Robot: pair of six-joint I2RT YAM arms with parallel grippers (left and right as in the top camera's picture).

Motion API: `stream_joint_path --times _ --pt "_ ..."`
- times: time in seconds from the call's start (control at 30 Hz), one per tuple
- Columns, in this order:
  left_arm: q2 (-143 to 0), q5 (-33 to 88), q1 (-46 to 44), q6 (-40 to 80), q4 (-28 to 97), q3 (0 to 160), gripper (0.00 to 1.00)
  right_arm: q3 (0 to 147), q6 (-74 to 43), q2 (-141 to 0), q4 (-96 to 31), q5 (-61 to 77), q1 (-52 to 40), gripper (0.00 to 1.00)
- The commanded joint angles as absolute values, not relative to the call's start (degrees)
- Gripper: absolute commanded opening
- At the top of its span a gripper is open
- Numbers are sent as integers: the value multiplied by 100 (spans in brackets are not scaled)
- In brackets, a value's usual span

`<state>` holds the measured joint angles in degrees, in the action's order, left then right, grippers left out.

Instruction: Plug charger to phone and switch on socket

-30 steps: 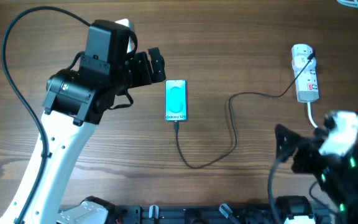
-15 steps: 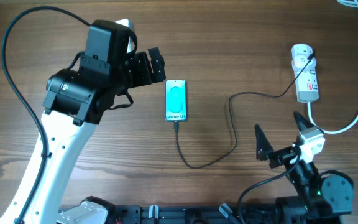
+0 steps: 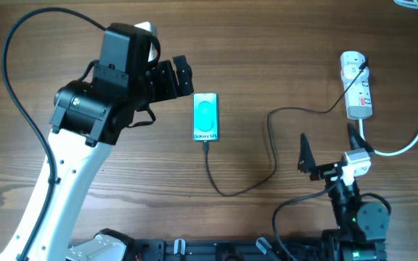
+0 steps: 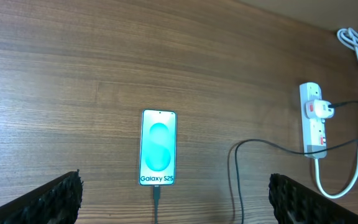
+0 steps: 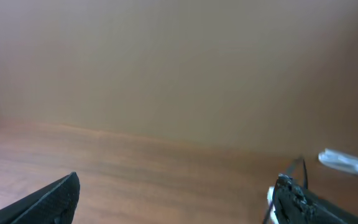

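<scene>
Over the wooden surface [image 3: 281, 43], both sets of fingers are spread and empty: left gripper [image 3: 176, 78] at 10 o'clock, right gripper [image 3: 329, 148] at 3 o'clock. Trouble ahead? Reaching for the socket [image 3: 356, 85] at 2 o'clock could snag the charger [image 3: 273, 138] and yank it off the phone [image 3: 205, 117]. Phone's at centre, cyan-lit, with the thin black cable meeting its bottom edge.

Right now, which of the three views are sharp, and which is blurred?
Overhead: sharp, evenly lit; the phone screen glows bright. Left wrist: sharp; the phone's Galaxy S25 label is readable and the power strip is clear. Right wrist: blurred, wood grain smeared; only its dark fingertips stand out.
</scene>
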<state>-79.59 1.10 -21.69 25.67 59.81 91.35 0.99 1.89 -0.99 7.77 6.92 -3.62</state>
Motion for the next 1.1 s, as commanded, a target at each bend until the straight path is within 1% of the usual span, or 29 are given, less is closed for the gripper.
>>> stream_joint_path --times 0.0,0.17,0.3,0.37,0.5,0.9,1.07 --pt "-7929 36 -2174 2598 5966 9113 100 27 -148 -19 799 336 -375 100" --pt "-7929 36 -2174 2598 5966 9113 100 27 -148 -19 -5 303 -204 100" --pt "-7929 36 -2174 2598 5966 9113 100 30 473 -19 -8 276 -200 100" --pt "-7929 36 -2174 2598 5966 9113 100 30 604 -19 -10 255 -172 100" --pt "-7929 36 -2174 2598 5966 9113 100 30 580 -19 -14 252 71 100" --pt "-7929 36 -2174 2598 5966 9113 100 30 102 -19 -14 132 71 100" --pt "-7929 36 -2174 2598 5966 9113 100 30 386 -19 -10 200 73 100"
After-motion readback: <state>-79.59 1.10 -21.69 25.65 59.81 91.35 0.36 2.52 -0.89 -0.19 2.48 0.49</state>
